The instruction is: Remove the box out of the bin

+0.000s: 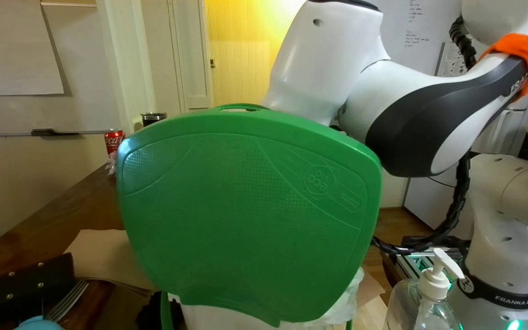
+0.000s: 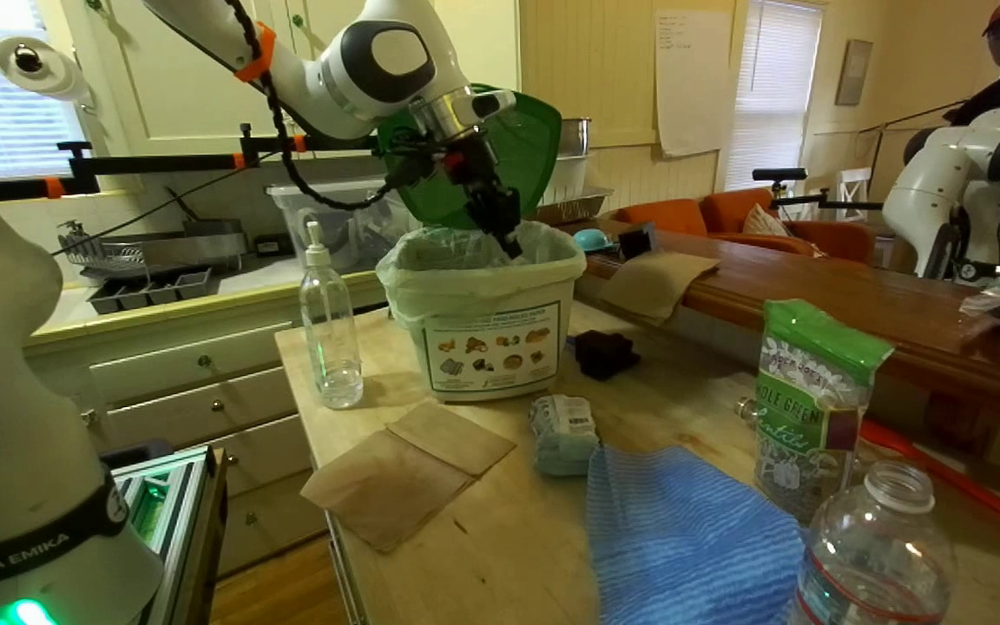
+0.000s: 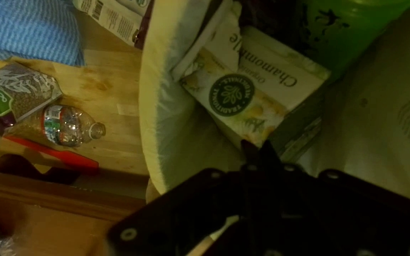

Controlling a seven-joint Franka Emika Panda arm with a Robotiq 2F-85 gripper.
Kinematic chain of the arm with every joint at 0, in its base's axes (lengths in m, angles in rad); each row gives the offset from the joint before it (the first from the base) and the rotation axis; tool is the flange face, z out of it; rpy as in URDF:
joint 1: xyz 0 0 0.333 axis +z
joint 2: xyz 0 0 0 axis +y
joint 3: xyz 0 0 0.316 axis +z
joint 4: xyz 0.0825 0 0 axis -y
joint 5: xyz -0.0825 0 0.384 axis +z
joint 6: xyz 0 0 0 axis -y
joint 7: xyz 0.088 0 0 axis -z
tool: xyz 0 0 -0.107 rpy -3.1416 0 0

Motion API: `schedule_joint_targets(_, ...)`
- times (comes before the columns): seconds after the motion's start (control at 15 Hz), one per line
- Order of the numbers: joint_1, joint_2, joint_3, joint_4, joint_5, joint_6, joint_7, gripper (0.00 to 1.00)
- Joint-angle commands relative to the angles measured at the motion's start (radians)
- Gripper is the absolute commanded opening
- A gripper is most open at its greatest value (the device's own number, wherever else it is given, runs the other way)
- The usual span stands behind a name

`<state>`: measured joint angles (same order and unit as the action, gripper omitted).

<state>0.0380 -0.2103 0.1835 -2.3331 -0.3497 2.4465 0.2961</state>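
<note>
The Organic Chamomile box (image 3: 258, 76) lay inside the bin (image 2: 491, 325). The gripper (image 3: 256, 145) was closed near a corner of the box; I couldn't tell if they touched. In an exterior view, the bin stood by the far edge of the bench (image 2: 500, 555).

Bin (image 2: 500, 347) in all views, wrist view looking down
</note>
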Motion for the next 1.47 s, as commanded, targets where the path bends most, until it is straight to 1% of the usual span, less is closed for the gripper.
schedule_joint_targets(0.0,-0.006,-0.030,-0.003,0.022,-0.004,-0.025,0.029,0.01)
schedule_joint_targets(0.53,-0.023,-0.068,-0.003,0.046,0.002,-0.029,0.065,0.01)
schedule_joint_targets(1.4,-0.030,-0.158,-0.005,0.056,0.041,-0.044,0.043,0.01)
